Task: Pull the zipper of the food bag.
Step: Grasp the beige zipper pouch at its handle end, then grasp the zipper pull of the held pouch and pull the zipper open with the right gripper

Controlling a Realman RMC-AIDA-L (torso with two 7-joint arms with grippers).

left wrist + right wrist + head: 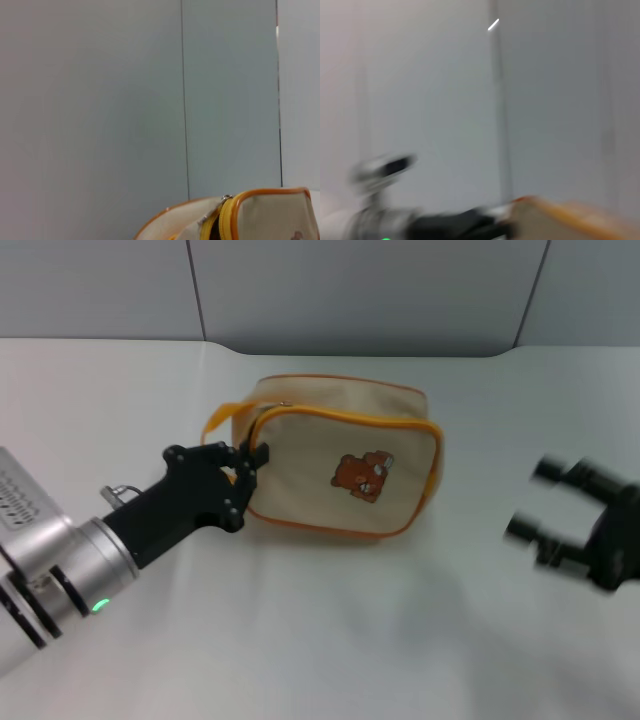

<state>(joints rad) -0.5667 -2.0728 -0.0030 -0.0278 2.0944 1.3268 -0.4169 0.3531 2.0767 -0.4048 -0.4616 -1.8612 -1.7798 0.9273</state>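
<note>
- the table (320,660) is a plain white surface, and the food bag (340,465) lies on it about midway across, bear picture (362,476) facing the camera, orange loop handle (222,418) at the bag's left end.
- the left gripper (245,475) is pressed against the bag's left end just under the loop handle, its dark fingers close together on the orange trim; it looks clenched on that edge, though whether it pinches the pull tab or only fabric i cannot tell.
- the right gripper (535,502) hangs well to the right of the bag, apart from it, prongs spread and holding nothing.
- the zipper (215,222) follows the bag's orange-trimmed top edge; in the left wrist view a small silver pull (226,198) sits at the corner, with a dark slit below it that suggests the zip is slightly parted there.
- to do this step well, in my judgement, one claw should anchor the bag's left end firmly while the pull is drawn along the trim line, kept low and parallel to the edge so the soft bag does not drag or buckle.
- what is inside the bag is hidden; nothing shows through the slit.
</note>
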